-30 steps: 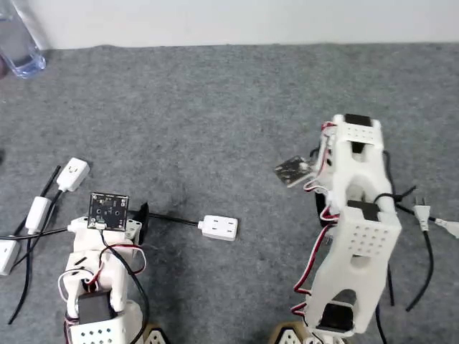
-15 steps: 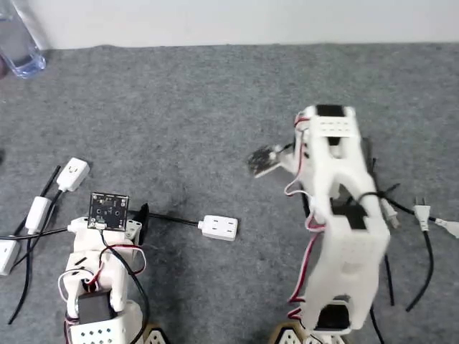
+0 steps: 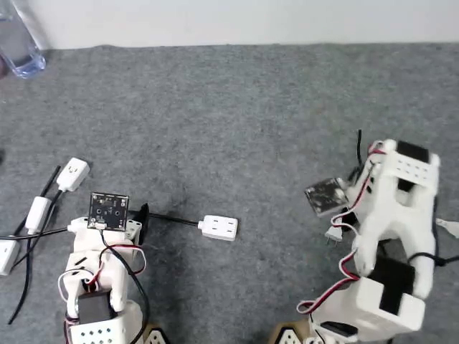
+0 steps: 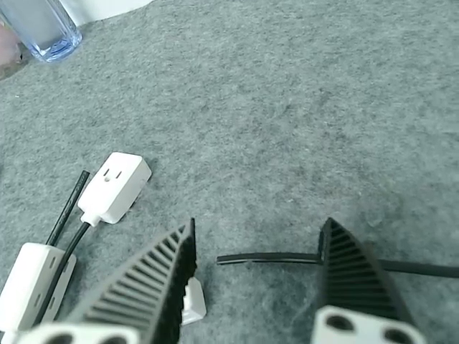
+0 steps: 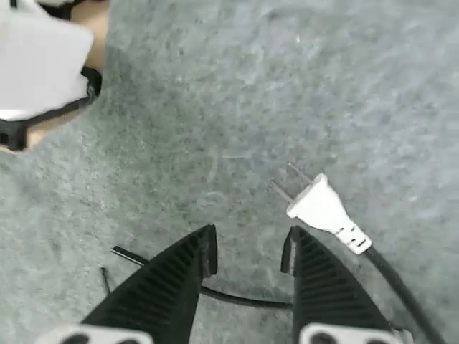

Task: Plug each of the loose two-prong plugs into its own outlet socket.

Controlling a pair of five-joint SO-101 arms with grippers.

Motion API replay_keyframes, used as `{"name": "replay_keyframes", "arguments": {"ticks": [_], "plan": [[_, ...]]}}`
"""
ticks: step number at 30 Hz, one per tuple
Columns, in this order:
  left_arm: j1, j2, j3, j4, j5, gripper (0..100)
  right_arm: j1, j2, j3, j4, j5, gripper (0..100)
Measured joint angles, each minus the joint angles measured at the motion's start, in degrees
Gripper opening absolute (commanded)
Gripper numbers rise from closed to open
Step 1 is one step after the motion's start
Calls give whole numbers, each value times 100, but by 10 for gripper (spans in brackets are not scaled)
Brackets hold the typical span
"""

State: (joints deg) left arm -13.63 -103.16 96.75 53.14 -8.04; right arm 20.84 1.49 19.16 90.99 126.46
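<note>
My right end effector point(image 5: 249, 240) hangs empty over the grey desk point(image 5: 215, 107), fingers slightly parted, with a white two-prong plug point(image 5: 320, 208) lying just beside it. My left end effector point(image 4: 259, 229) is spread wide above a black cable point(image 4: 287, 258), near a white outlet socket point(image 4: 115, 186). The high view adds a second outlet socket point(image 3: 219, 227) at a cable's end.

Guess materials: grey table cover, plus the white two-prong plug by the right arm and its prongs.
Grey fuzzy table cover: looks like felt or low-pile carpet; matte, fibrous, mottled.
White two-prong plug: likely moulded plastic; smooth, even surface with a ribbed neck.
Its thin prongs: probably metal; flat, greyish, too small to be sure.
</note>
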Motion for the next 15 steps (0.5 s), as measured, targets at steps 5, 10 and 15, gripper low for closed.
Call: {"name": "replay_keyframes", "arguments": {"ticks": [5, 10, 15], "plan": [[70, 0, 0, 0, 0, 261, 167, 123, 70, -519, 229, 148], [273, 0, 0, 123, -132, 261, 44, 229, 70, -686, 229, 148], [299, 0, 0, 211, -308, 261, -97, 229, 105, -686, 237, 148]]}}
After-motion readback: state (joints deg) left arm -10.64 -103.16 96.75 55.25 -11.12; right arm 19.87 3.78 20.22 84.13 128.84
